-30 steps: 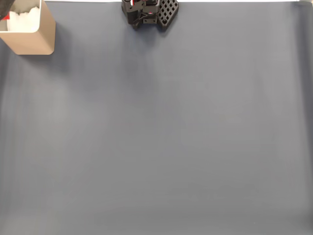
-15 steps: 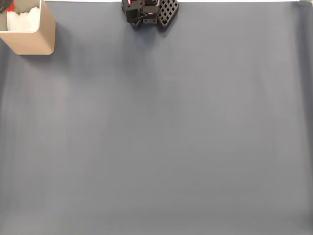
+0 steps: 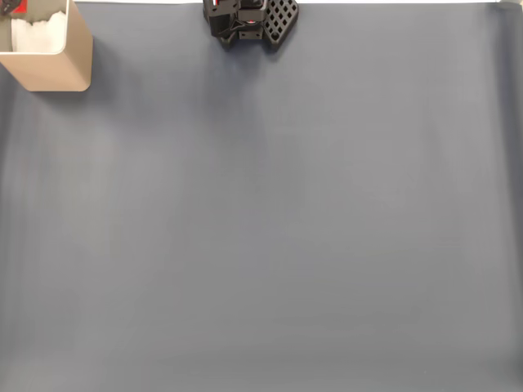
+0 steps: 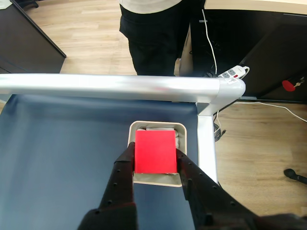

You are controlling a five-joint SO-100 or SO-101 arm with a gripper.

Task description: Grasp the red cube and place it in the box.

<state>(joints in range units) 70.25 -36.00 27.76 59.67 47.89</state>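
Note:
In the wrist view my gripper (image 4: 153, 149) is shut on the red cube (image 4: 154, 152), its black fingers (image 4: 125, 165) pressed against the cube's left and right faces. The cube hangs directly over the open top of the tan box (image 4: 157, 180), which sits near the mat's corner, and covers most of the opening. White material peeks out beside it. In the fixed view the box (image 3: 53, 69) stands at the top left corner, with a sliver of red (image 3: 16, 6) over its far edge at the frame border.
The arm's black base (image 3: 249, 20) sits at the top centre of the grey-blue mat (image 3: 286, 229). A silver table rail (image 4: 120, 86) runs just beyond the box. A person in dark trousers (image 4: 151, 33) stands behind it, near a power strip (image 4: 232, 73) on the floor.
In the fixed view the red and black patch above the box has shifted up toward the frame's top edge. The box has not moved.

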